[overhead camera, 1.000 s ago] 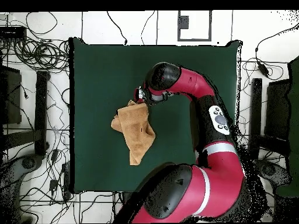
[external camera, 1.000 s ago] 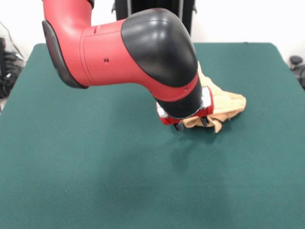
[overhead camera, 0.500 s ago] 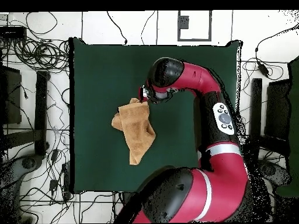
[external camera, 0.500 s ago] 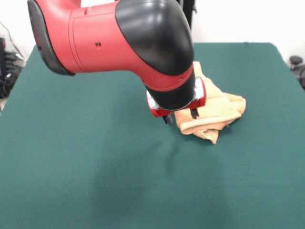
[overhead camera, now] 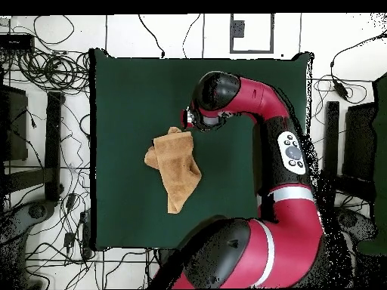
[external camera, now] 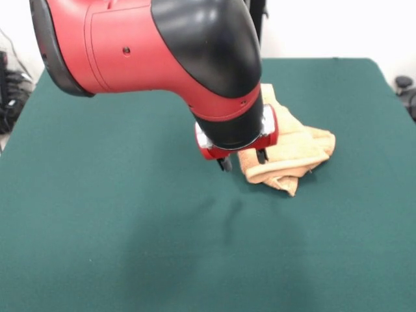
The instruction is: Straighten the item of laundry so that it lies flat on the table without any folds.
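Note:
The item of laundry, a tan-orange towel, lies crumpled and folded over itself on the green table, right of centre in the front view. In the overhead view the towel runs as a folded strip with a bunched end toward the top. My gripper hovers just above the cloth at the towel's near left edge, open, with nothing held between its fingers. From overhead, the gripper sits at the towel's upper corner, mostly hidden under the arm's wrist.
The red and black arm fills the upper left of the front view and hides part of the towel's far side. Green tabletop spreads wide around the towel. Cables and stands lie on the floor beyond the table edges.
The gripper has lifted off the towel's edge and shifted left in the front view. The towel's near edge has settled onto the table, a little flatter than before.

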